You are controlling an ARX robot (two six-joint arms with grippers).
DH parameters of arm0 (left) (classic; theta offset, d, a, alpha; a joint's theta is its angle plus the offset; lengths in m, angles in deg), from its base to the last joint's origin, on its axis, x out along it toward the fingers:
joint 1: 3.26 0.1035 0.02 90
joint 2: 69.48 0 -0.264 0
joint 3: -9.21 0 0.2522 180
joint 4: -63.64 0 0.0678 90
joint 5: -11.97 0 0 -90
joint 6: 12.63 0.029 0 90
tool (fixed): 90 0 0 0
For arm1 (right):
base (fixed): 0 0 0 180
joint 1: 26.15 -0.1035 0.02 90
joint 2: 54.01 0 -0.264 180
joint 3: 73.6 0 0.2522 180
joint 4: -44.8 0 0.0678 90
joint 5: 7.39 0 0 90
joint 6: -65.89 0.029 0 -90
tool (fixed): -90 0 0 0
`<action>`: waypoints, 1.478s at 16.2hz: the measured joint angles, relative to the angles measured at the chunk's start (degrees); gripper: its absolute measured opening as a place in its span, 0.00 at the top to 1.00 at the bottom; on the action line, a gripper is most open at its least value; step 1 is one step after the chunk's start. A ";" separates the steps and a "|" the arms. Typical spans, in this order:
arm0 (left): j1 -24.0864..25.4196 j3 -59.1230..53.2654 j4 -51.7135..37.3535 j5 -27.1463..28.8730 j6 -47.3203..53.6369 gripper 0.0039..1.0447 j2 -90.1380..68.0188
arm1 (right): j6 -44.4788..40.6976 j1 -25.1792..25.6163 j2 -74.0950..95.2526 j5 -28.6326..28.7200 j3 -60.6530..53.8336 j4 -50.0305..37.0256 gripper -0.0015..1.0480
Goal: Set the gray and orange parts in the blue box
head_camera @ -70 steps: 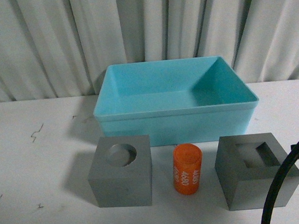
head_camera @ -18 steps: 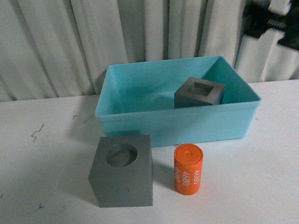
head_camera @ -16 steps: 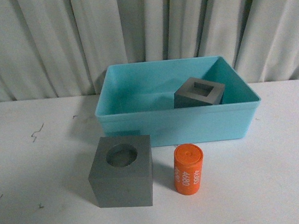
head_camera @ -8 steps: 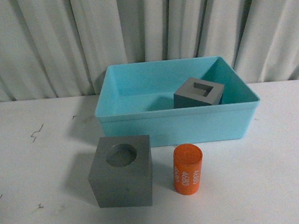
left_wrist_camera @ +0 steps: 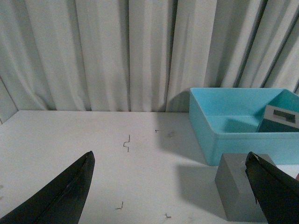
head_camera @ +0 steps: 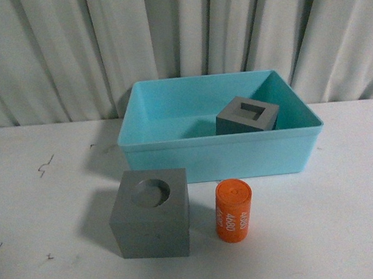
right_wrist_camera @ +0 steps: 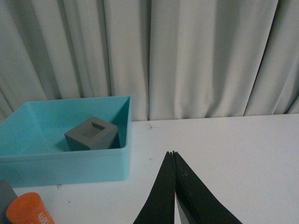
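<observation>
One boxed, two left.
Rectangular-recess cube [head_camera: 247, 118] sits far right in the blue box [head_camera: 221, 159]; round-recess cube [head_camera: 150, 214] and orange cylinder [head_camera: 234, 211] stand just near of it. My left gripper [left_wrist_camera: 169, 161] gapes wide; my right gripper [right_wrist_camera: 172, 154] is pinched together, empty.

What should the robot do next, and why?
Probably lower the open left gripper toward the gray cube with the round recess: it and the orange cylinder stand on the table outside the blue box, which holds only the other gray cube.
</observation>
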State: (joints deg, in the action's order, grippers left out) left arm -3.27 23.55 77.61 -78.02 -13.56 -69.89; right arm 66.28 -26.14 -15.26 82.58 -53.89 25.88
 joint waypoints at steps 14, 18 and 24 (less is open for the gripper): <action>0.00 0.00 0.00 0.00 0.00 0.06 0.00 | 0.00 0.00 -22.12 0.00 -5.31 15.87 0.98; 0.00 0.00 0.02 0.00 -0.02 0.06 0.00 | 0.00 0.00 -24.81 -0.02 -5.31 18.67 0.98; 0.00 0.00 0.02 0.00 -0.02 0.06 0.00 | 0.00 0.00 -29.59 -0.02 -5.29 24.06 0.98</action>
State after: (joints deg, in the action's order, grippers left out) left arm -3.27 23.55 77.63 -78.02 -13.59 -69.89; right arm 66.28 -26.14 -44.86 82.56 -59.18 49.94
